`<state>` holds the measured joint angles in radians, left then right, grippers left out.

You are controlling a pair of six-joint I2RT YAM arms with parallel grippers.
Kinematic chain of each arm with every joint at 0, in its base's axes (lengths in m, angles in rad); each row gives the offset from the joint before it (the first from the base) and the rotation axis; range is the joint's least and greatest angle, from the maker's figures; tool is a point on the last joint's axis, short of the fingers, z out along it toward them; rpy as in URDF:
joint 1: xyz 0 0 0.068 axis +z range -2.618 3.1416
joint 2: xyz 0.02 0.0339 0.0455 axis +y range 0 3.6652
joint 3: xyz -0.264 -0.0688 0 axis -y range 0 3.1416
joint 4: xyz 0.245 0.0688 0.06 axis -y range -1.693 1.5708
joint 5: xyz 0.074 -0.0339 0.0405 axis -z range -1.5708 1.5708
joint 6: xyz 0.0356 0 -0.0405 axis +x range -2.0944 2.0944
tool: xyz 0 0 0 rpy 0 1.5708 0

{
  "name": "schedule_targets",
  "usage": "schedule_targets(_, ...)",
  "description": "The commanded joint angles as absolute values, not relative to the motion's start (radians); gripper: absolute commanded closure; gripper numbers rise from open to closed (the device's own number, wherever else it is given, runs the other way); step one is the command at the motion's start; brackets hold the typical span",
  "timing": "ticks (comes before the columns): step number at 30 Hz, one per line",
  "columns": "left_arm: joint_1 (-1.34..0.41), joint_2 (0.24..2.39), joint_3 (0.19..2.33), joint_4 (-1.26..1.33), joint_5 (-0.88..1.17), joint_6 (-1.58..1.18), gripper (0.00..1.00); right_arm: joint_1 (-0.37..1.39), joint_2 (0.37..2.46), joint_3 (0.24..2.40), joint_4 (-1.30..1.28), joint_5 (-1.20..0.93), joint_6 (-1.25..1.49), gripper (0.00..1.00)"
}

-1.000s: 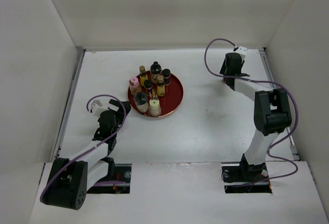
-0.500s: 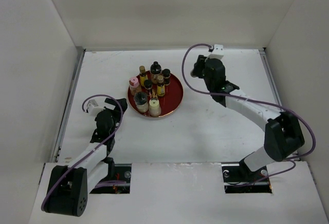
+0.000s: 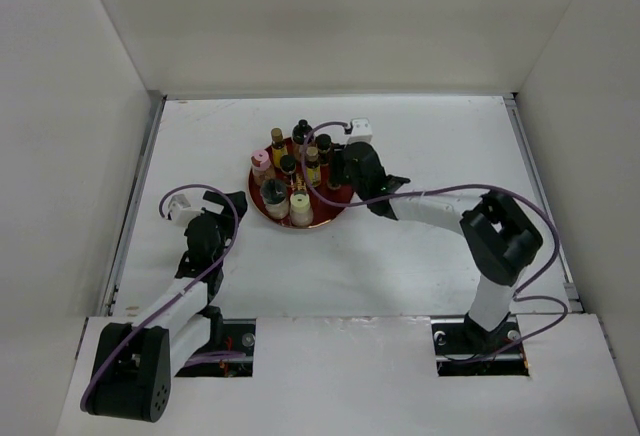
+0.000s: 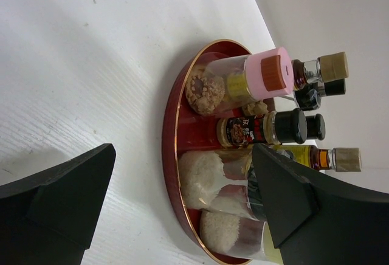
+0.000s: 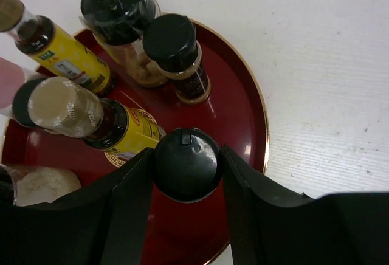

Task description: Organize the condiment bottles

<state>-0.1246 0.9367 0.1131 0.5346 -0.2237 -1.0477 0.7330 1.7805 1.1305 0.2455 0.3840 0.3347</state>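
Your right pincer (image 5: 185, 169) stood over the right side of the red tray (image 5: 240, 110). Its fingers (image 5: 130, 198) were clamped on the cap of a black-capped bottle (image 5: 185, 155) held upright just over the tray. The other condiment bottles (image 3: 290, 171) stood grouped on the tray, left of and beyond it. Your left pincer (image 4: 182, 174) hung empty with its jaws apart, near and left of the tray.

Two bottles carried yellow labels (image 5: 64, 55); the print was too small to read.

One second earlier your right arm (image 3: 440, 211) was at the far right of the table (image 3: 420, 256), well apart from the tray. The other bottles had not moved.
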Motion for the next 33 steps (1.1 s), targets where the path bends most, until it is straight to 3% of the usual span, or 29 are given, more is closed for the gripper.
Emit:
schedule_targets(1,-0.119,0.92,0.115,0.563,-0.213,-1.052,0.0,0.74,1.805,1.2,0.314,0.405,0.344,0.67)
schedule_targets(7,-0.117,0.946,0.123,0.552,-0.207,-1.057,0.0,0.766,1.851,1.204,0.331,0.477,0.307,0.64)
schedule_targets(13,-0.116,0.953,0.123,0.552,-0.212,-1.058,0.0,0.788,1.845,1.186,0.347,0.486,0.304,0.38)
schedule_targets(16,-0.111,0.948,0.129,0.526,-0.219,-1.06,0.0,0.791,1.826,1.178,0.347,0.488,0.31,0.3)
schedule_targets(26,-0.091,0.969,0.169,0.404,-0.249,-1.078,0.0,0.792,1.606,1.06,0.353,0.525,0.31,0.24)
schedule_targets(29,-0.079,0.962,0.183,0.362,-0.247,-1.083,0.0,0.785,1.517,0.979,0.374,0.554,0.318,0.34)
schedule_targets(32,-0.068,0.94,0.183,0.342,-0.285,-1.081,0.0,0.743,1.412,0.865,0.411,0.592,0.328,0.65)
schedule_targets(33,-0.07,0.934,0.187,0.327,-0.296,-1.081,0.0,0.73,1.388,0.842,0.413,0.595,0.333,0.71)
